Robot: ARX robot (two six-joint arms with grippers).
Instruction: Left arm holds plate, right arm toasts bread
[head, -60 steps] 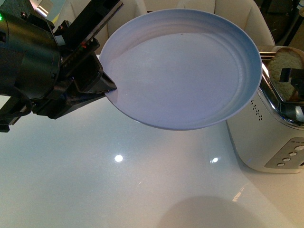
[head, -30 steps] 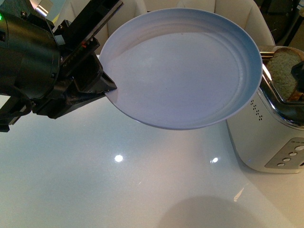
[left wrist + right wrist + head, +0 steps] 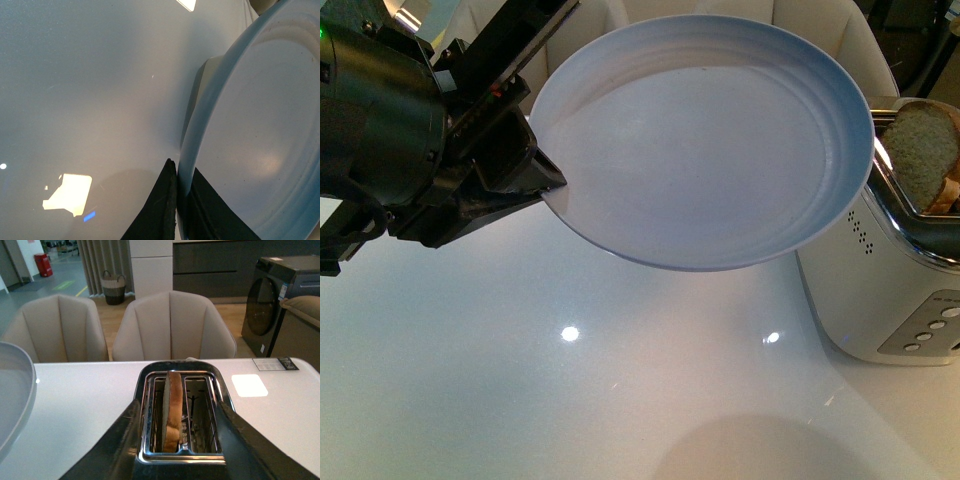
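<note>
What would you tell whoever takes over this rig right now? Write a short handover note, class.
The left gripper is shut on the rim of the plate, holding it above the table, beside the toaster.
The right gripper is open and empty, fingers either side of the toaster.
The bread stands in one slot, top poking out.
Done: bread loaded.
Left: probably toasting, then bread onto the plate. The lever is not visible.

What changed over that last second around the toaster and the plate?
The right end effector, which was down at the bread, drew back out of the front view and now stands open, clear of it. The bread stayed standing in the toaster slot. The left end effector and its plate did not move.
</note>
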